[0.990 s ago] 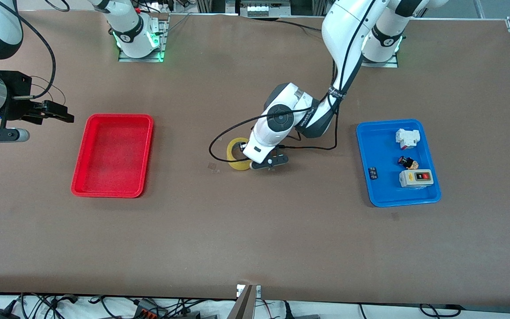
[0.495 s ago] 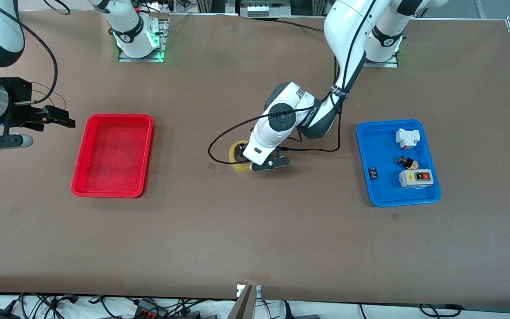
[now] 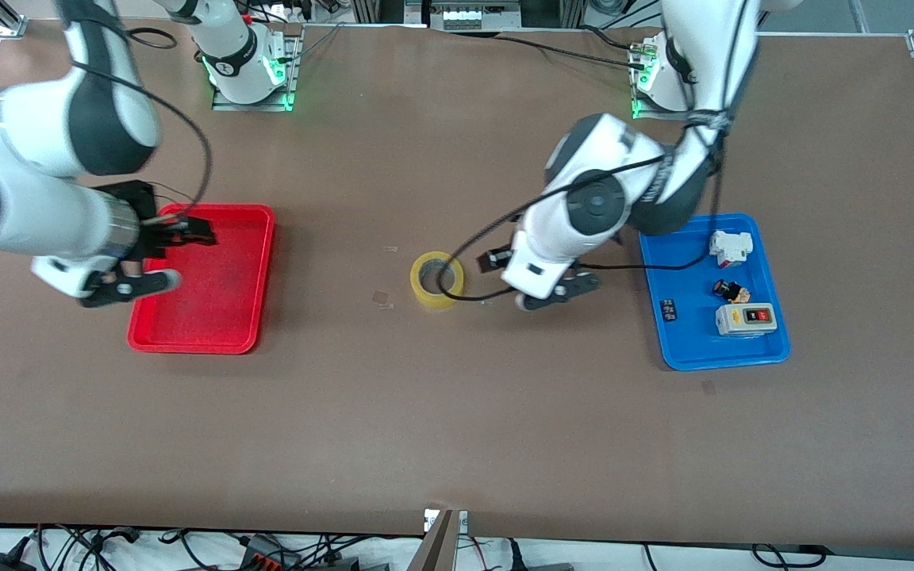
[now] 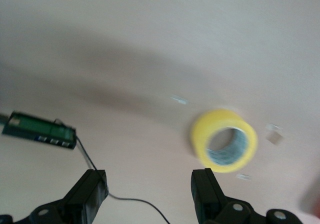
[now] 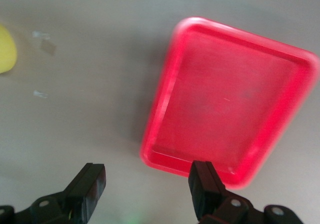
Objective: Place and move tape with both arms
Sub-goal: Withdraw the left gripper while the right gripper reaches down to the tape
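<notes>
Yellowish translucent ring of packing tape (image 5: 6, 55) cut by the right wrist view's edge, small dark part (image 3: 669, 310) in the blue plastic tray (image 3: 683, 353) too small to identify

The front camera looks down from high across the table (image 3: 457, 444) and faces both arm bases. The left wrist camera looks down past its open pincer (image 4: 150, 194) at the tape (image 4: 224, 140). The right wrist camera looks past its open pincer (image 5: 147, 189) at the red tray (image 5: 165, 91). All three views share the tape.
</notes>
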You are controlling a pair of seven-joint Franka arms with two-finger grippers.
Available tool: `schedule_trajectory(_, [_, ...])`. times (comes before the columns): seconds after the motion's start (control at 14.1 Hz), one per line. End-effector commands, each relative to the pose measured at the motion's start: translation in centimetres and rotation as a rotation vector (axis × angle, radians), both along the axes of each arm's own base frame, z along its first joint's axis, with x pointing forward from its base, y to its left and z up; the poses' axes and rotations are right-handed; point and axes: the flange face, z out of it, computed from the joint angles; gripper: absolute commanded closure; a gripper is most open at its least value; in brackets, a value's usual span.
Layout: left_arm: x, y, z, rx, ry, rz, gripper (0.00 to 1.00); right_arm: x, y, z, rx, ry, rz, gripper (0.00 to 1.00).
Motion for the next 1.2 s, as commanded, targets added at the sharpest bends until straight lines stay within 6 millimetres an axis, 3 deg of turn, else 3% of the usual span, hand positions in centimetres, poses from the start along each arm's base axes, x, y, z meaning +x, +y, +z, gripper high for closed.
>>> schedule_trajectory(0.0, [0.5, 6.6, 2.8, 0.092, 0.029, 0.007, 0.0, 0.2, 5.9, -2.9, 0.023, -0.003, 0.028, 0.0])
schedule_trajectory(0.14, [1.2, 11.8, 4.3, 0.119, 0.06, -0.019, 0.0, -0.4, 12.2, -6.3, 0.079, -0.006, 0.003, 0.0])
schedule_trajectory(0.35, [2.1, 21.2, 8.1, 0.074, 0.067, -0.068, 0.0, -2.5, 23.0, -10.8, 0.088, -0.097, -0.072, 0.0])
schedule_trajectory(0.42, [2.0, 23.9, 9.5, 0.059, 0.06, -0.08, 0.0, -3.0, 26.1, -12.1, 0.084, -0.123, -0.088, 0.0])
schedule_trajectory(0.49, [1.7, 26.5, 10.8, 0.044, 0.053, -0.1, 0.0, -3.5, 27.9, -13.0, 0.066, -0.131, -0.112, 0.0])
schedule_trajectory(0.71, [-0.3, 31.6, 13.9, 0.039, 0.053, -0.197, 0.0, -4.6, 30.5, -16.5, -0.037, -0.179, -0.089, 0.0])
schedule_trajectory(0.92, [-2.8, 32.7, 15.8, 0.088, 0.033, -0.305, 0.0, -4.3, 31.0, -18.8, -0.026, -0.206, -0.139, 0.0])
schedule_trajectory(1.13, [-2.9, 33.5, 18.2, 0.084, -0.038, -0.374, 0.0, -4.0, 31.4, -20.6, -0.003, -0.233, -0.195, 0.0])
